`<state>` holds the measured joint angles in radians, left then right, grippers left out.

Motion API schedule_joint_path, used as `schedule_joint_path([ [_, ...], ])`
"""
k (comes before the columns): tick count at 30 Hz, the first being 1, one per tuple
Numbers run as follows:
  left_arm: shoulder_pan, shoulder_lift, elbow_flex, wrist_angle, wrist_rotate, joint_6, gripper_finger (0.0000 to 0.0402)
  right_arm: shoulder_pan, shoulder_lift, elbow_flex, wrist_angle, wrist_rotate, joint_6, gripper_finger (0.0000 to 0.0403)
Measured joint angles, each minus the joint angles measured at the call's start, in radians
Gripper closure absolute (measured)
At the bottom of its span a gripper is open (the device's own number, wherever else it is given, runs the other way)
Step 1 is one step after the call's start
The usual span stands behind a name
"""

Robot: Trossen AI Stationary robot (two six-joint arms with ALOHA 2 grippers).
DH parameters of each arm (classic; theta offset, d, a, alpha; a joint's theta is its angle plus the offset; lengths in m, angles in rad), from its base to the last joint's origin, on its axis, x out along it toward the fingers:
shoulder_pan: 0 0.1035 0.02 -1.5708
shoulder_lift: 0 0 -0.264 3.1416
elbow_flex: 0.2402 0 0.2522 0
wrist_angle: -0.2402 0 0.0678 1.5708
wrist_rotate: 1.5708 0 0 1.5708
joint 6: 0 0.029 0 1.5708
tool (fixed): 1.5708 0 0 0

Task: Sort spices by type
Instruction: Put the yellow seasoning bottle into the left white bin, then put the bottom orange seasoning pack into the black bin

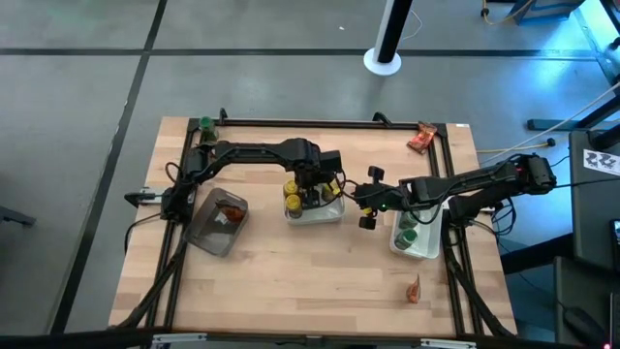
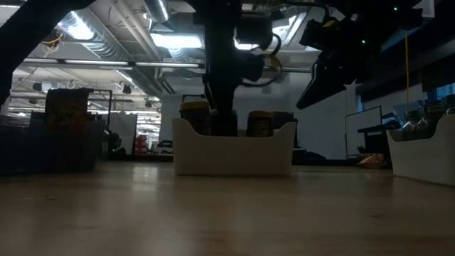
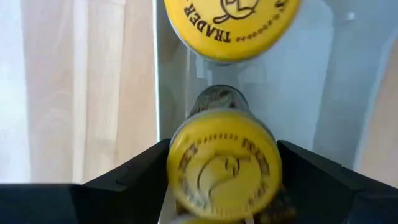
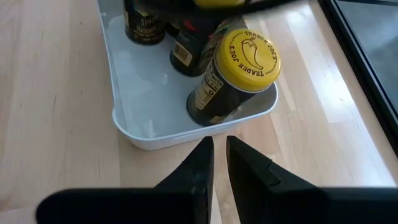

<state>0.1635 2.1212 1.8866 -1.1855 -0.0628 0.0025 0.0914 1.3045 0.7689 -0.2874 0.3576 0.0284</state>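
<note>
Two white rectangular trays on wooden table [image 1: 291,281]. Nearest front edge, red-orange flat packet [image 1: 414,289] lies loose on wood. Right tray [image 1: 427,247] holds green-lidded jars [image 1: 410,234]. Centre tray [image 1: 329,214] holds yellow-lidded small jars [image 1: 293,203] — left gripper [image 1: 320,186] down inside it, fingers parted either side of one jar's yellow lid [image 3: 224,165]; whether touching, cannot tell. Right gripper [image 1: 369,201] hovers just beside centre tray, fingers nearly together, nothing between. Clear grey plastic bin [image 1: 215,222] at left holds a packet. Far corner — another packet [image 1: 420,138].

round yellow jar lid [image 4: 247,54]: "TRADER JOE'S" + chili logo | upper round yellow lid [image 3: 231,25]: "TRADER" partly legible | dark jar labels: print too small to read
</note>
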Motion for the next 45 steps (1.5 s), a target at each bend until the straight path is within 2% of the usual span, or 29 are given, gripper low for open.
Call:
schedule_joint_path([
  [5,-0.003,-0.08,0.0,0.001,-0.02,-0.012,0.0135,0.0,0.0,0.0,0.002,0.0,0.0,0.0357],
  [13,-0.036,-0.211,0.0,0.008,-0.09,0.05,0.0135,0.0,0.0,0.0,0.002,0.0,0.0,0.0357],
  [17,-0.055,-0.322,-0.065,0.056,-0.127,0.077,0.0135,0.0,0.0,0.0,0.012,0.005,0.002,0.0357],
  [22,-0.06,-0.536,-0.277,0.176,-0.133,0.049,0.0135,0.0,0.0,0.0,0.075,0.073,0.023,0.0357],
  [26,-0.08,-0.725,-0.484,0.311,-0.138,-0.007,0.0135,0.0,0.0,0.0,0.146,0.078,0.02,0.0357],
  [33,-0.196,-1.003,-0.796,0.501,-0.22,-0.111,0.0135,0.0,0.001,0.023,0.209,0.077,-0.001,0.0357],
  [36,-0.262,-1.089,-0.905,0.552,-0.284,-0.152,0.0135,0.0,0.001,0.063,0.212,0.054,-0.006,0.0357],
  [39,-0.323,-1.152,-1.001,0.606,-0.329,-0.174,0.0135,0.001,0.001,0.116,0.207,-0.015,-0.006,0.0357],
  [42,-0.378,-1.197,-1.086,0.686,-0.351,-0.184,0.0135,0.02,0.0,0.173,0.191,-0.078,-0.002,0.0357],
  [45,-0.437,-1.228,-1.173,0.743,-0.352,-0.204,0.0135,0.069,0.0,0.245,0.105,-0.079,0.016,0.0357],
])
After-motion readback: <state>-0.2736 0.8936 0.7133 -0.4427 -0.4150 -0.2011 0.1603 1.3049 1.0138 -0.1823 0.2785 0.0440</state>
